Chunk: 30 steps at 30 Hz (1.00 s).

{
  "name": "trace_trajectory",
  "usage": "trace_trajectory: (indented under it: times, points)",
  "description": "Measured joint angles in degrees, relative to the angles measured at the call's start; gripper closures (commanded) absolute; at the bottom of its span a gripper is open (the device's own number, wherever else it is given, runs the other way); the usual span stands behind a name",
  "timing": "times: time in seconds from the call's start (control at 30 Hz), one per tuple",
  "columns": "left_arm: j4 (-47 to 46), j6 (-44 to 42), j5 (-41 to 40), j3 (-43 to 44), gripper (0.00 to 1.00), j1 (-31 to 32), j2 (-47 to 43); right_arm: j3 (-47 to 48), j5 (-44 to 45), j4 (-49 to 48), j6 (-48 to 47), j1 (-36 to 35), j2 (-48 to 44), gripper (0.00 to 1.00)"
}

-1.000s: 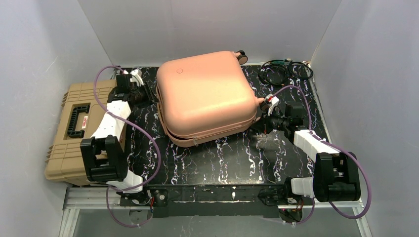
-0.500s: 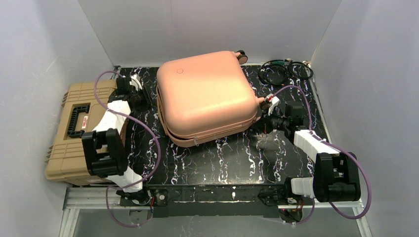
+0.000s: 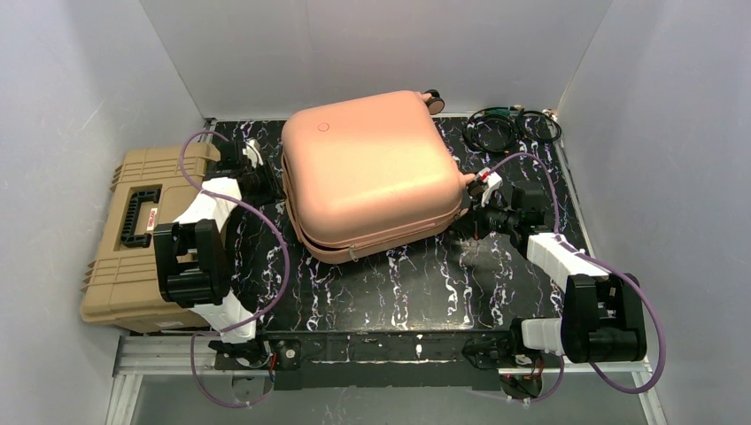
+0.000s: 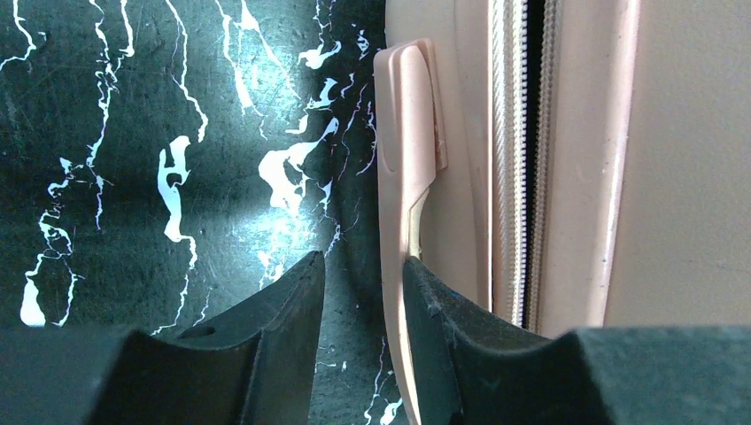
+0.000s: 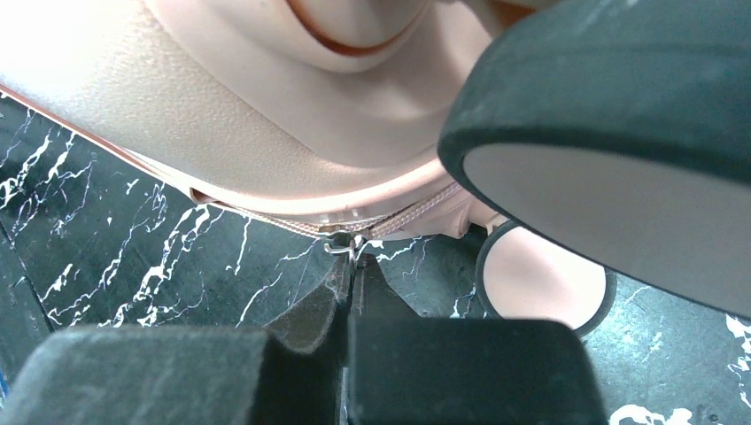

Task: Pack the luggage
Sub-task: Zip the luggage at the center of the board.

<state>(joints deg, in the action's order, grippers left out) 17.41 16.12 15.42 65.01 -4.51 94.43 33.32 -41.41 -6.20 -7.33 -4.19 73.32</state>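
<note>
The luggage (image 3: 372, 168) is peach-pink, the table (image 3: 398, 288) black with white marble veins, the toolbox (image 3: 111, 266) tan.

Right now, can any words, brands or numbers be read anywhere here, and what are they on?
Nothing is legible.
Small round logo on the peach-pink hard-shell suitcase: too small to read.
Red-and-white sticker on the tan ribbed toolbox: too blurred to read.

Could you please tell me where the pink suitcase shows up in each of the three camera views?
Top view: suitcase in the centre, toward the far side.
Left wrist: suitcase fills the right half, handle and zipper running top to bottom.
Right wrist: suitcase across the top, zipper pull at mid-frame.
Shared landmark: the black marbled table.
</note>
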Motion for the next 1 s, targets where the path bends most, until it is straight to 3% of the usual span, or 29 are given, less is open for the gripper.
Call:
trace_trajectory:
  times: [0.77,0.87,0.93,1.0]
  points:
    - [-3.72,2.1,1.64,-5.03,0.63,2.01,-3.69,0.0,0.33,0.0,-0.11,0.0,0.0,0.99]
    - [-4.09,1.88,1.57,-5.03,0.77,2.47,-2.84,0.0,0.31,0.0,-0.24,0.0,0.0,0.99]
    - [-4.13,1.75,1.57,-5.01,1.0,2.84,-1.36,0.0,0.31,-0.04,-0.55,0.02,0.0,0.99]
    - [-3.61,1.62,1.31,-4.44,1.0,3.04,0.37,-0.09,0.15,-0.46,-0.83,0.07,0.0,0.99]
